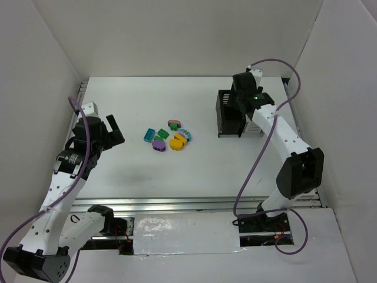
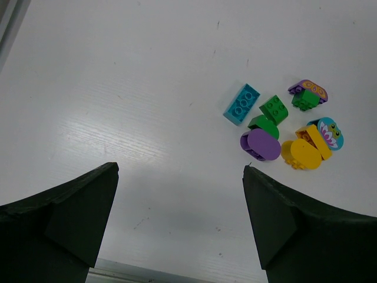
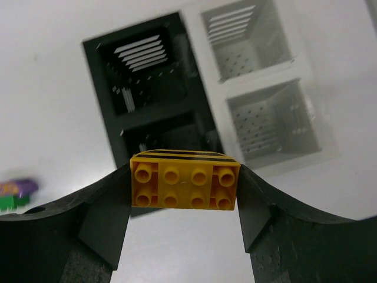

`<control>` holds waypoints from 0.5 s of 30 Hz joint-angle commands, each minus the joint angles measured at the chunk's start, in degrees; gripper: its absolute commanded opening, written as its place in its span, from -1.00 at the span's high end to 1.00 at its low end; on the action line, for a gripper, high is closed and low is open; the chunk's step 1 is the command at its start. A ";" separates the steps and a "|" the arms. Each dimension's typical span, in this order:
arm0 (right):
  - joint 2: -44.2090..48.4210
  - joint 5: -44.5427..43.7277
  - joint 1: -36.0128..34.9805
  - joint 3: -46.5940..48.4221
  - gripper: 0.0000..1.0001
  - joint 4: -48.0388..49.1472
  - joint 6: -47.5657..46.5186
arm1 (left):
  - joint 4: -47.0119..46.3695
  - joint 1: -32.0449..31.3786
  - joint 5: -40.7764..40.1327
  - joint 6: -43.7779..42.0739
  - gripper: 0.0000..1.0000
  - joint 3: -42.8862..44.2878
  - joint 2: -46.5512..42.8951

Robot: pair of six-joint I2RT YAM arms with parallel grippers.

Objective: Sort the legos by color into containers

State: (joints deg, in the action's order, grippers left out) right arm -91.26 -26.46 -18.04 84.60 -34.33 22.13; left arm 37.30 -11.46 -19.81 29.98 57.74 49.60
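Note:
My right gripper (image 3: 184,171) is shut on a yellow-orange lego (image 3: 185,184) with black stripes, held above the containers, over the near black bin (image 3: 168,137). The far black bin (image 3: 141,62) and two white bins (image 3: 271,121) lie beyond. In the top view this gripper (image 1: 242,101) hovers over the black bins (image 1: 227,118). The remaining legos lie in a pile at mid-table (image 1: 168,135): teal (image 2: 242,104), green (image 2: 274,109), purple (image 2: 260,144), yellow (image 2: 300,154), a purple-and-green piece (image 2: 307,94) and a teal flower piece (image 2: 328,131). My left gripper (image 2: 179,171) is open and empty, left of the pile.
White walls enclose the table on the left, back and right. A metal rail (image 1: 206,203) runs along the near edge. The right arm's purple cable (image 1: 259,153) loops over the table's right side.

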 commanded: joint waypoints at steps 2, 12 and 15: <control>-5.15 -1.93 5.90 6.10 0.62 -1.79 -1.39 | -1.70 -0.31 0.83 -0.80 -0.99 0.01 -0.83; -10.16 0.18 13.38 7.07 0.51 -1.88 -1.83 | -1.88 -0.31 1.44 -0.88 -0.99 0.10 -0.30; -9.02 0.97 13.38 5.23 0.29 -0.39 -1.83 | -1.88 -0.31 1.53 -0.97 -0.99 0.18 -0.03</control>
State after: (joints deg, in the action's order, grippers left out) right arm -101.67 -25.93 -4.49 89.56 -35.42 21.08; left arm 37.28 -11.46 -18.96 29.98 57.74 49.63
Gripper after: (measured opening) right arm 0.718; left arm 0.994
